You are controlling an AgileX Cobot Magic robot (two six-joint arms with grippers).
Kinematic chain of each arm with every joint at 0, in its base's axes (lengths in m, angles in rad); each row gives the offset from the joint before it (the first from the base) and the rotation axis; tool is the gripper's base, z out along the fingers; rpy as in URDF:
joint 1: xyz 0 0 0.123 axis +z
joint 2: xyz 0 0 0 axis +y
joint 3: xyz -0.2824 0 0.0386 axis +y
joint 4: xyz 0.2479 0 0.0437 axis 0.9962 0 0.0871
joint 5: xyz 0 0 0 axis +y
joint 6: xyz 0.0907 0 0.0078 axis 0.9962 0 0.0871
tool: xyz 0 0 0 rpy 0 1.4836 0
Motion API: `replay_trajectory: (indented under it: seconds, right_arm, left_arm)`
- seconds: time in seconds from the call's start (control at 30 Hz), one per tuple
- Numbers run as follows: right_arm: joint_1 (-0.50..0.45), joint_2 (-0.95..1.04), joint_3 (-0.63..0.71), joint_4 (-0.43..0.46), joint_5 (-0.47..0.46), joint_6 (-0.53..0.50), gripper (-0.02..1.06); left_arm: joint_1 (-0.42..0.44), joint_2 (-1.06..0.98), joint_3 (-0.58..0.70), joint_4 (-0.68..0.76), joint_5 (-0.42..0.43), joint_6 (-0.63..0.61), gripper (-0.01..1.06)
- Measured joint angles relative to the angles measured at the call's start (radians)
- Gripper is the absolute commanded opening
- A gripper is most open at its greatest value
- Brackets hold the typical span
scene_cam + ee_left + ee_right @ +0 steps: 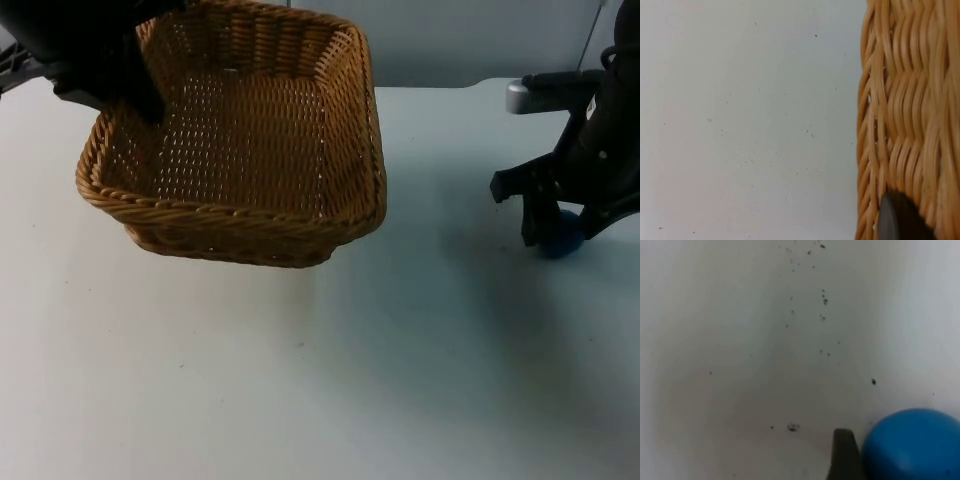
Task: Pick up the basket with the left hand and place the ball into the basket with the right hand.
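Top view: my left claw is clamped on the far left rim of the basket, one finger reaching down inside the wall. The basket is a rectangular woven wicker one, tan in colour. It hangs tilted, its open side turned partly toward the camera, and its shadow falls on the white worktop beneath it.

Left wrist view: the basket's woven wall stands beside the bare worktop, with one black fingertip pressed against the wicker.

Top view, right side: my right claw is down at the worktop near the right edge, well apart from the basket. Its two fingers stand either side of the blue ball, which sits between them. I cannot tell whether the fingers are pressing the ball or merely bracketing it.

Right wrist view: the ball lies on the speckled worktop, just beside one dark fingertip; whether the two touch I cannot tell.

A grey partition wall closes the far edge of the worktop.
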Motion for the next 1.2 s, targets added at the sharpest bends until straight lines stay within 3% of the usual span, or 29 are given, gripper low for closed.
replay_trajectory:
  seconds: [0.1,0.13,0.2,0.23,0.6,0.9,1.2]
  right_arm:
    - [0.0,0.0,0.0,-0.004,-0.002,0.007,0.26]
    - [0.0,0.0,0.0,-0.007,-0.004,0.013,0.26]
    - [0.0,0.0,0.0,-0.012,-0.004,0.027,0.04]
    - [0.0,0.0,0.0,-0.016,-0.004,0.032,0.0]
    - [0.0,-0.026,0.0,-0.018,0.002,0.041,0.0]
    - [0.009,-0.17,0.0,-0.018,0.029,0.039,0.0]
    - [0.131,-0.387,0.0,-0.018,0.037,0.039,0.0]
  left_arm:
    - [0.0,0.0,0.0,0.0,0.0,0.0,0.0]
    - [0.0,0.0,0.0,0.0,0.0,0.0,0.0]
    - [0.0,0.0,0.0,0.0,0.0,0.0,0.0]
    - [0.0,0.0,0.0,0.0,0.0,0.0,0.0]
    - [0.0,0.0,0.0,0.0,0.0,0.0,0.0]
    - [0.0,0.0,0.0,-0.002,0.0,0.002,0.0]
    - [0.0,0.0,0.0,-0.04,0.0,0.03,0.0]
